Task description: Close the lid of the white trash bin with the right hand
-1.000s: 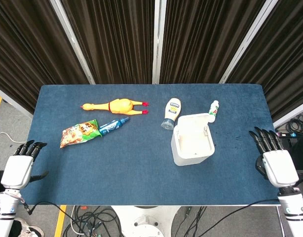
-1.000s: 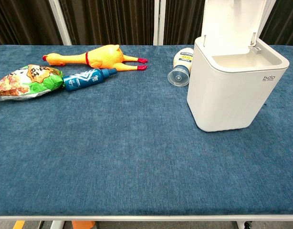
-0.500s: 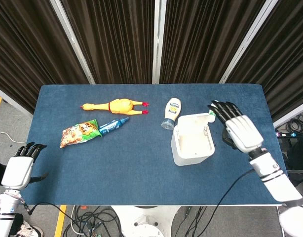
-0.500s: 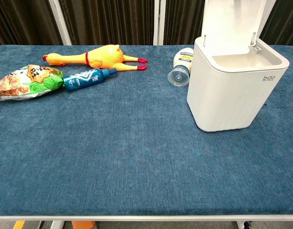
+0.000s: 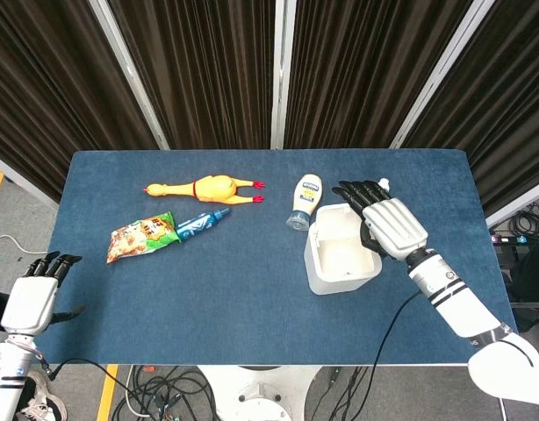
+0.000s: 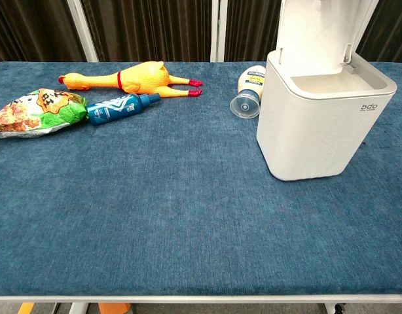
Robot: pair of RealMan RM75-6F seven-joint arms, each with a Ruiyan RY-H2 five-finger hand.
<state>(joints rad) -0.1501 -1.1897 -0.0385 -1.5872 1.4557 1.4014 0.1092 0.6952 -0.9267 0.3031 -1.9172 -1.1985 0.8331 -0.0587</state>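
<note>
The white trash bin (image 5: 338,260) (image 6: 322,124) stands right of the table's middle with its lid (image 6: 320,29) raised upright at the back. My right hand (image 5: 388,224) hovers over the bin's far right edge, by the lid, with its fingers spread and nothing in it. The chest view does not show that hand. My left hand (image 5: 32,296) hangs off the table's front left corner, fingers apart and holding nothing.
A mayonnaise bottle (image 5: 305,200) lies just behind the bin. A rubber chicken (image 5: 204,189), a blue bottle (image 5: 199,224) and a snack bag (image 5: 142,238) lie on the left half. A small white bottle (image 5: 384,185) peeks out behind my right hand.
My right hand swung in from the table's right edge to above the bin's lid. The left hand barely moved. The lid has tipped slightly forward in the chest view.
</note>
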